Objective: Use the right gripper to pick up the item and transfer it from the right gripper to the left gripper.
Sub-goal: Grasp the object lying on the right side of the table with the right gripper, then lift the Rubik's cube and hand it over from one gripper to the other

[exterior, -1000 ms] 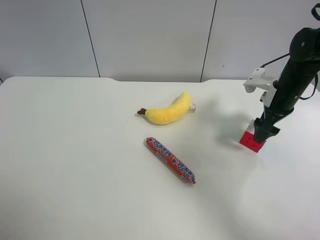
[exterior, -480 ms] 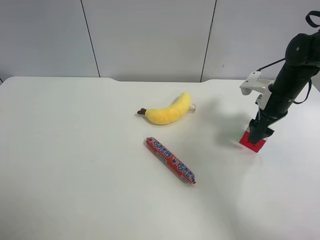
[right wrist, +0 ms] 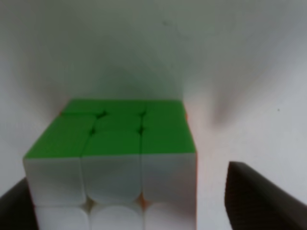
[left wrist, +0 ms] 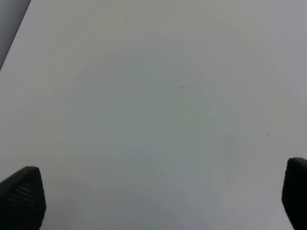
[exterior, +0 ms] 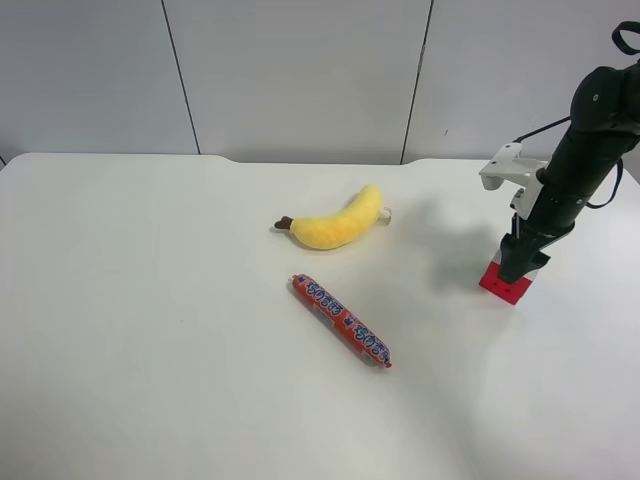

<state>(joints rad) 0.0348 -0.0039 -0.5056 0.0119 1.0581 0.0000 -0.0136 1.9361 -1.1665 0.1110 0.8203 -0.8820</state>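
The item, a small puzzle cube [exterior: 505,283], rests on the white table [exterior: 150,300] at the exterior high view's right and shows its red side there. My right gripper [exterior: 520,268] is down over it from above. In the right wrist view the cube [right wrist: 110,163] shows a green top and a white front, and sits between the right gripper's [right wrist: 136,203] two dark fingers. One finger [right wrist: 14,206] is at the cube's edge, while the other finger [right wrist: 259,201] stands a little apart from it. The left gripper [left wrist: 153,196] is open over bare table, holding nothing.
A yellow plush banana [exterior: 340,222] lies near the table's middle, toward the back. A long orange-red sausage stick [exterior: 340,320] lies diagonally in front of it. Both are well to the left of the cube in the exterior high view. Grey wall panels stand behind the table.
The right arm has shifted slightly toward the exterior high view's left over the cube. The cube has stayed on the table where it was.
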